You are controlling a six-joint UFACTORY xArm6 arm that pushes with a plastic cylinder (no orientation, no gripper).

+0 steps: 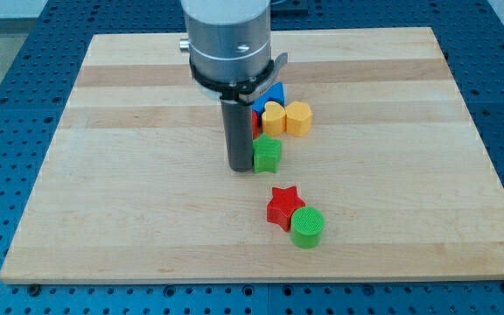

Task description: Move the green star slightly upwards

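The green star [268,154] lies near the middle of the wooden board [129,175]. My tip [239,167] stands right against the star's left side, touching or nearly touching it. Just above the star sit a yellow heart-like block [274,117], a yellow hexagon [297,117], a blue block [272,94] and a red block [255,122] partly hidden behind the rod.
A red star [283,206] and a green cylinder [307,227] lie touching each other toward the view's bottom, below the green star. The board rests on a blue perforated table [7,105].
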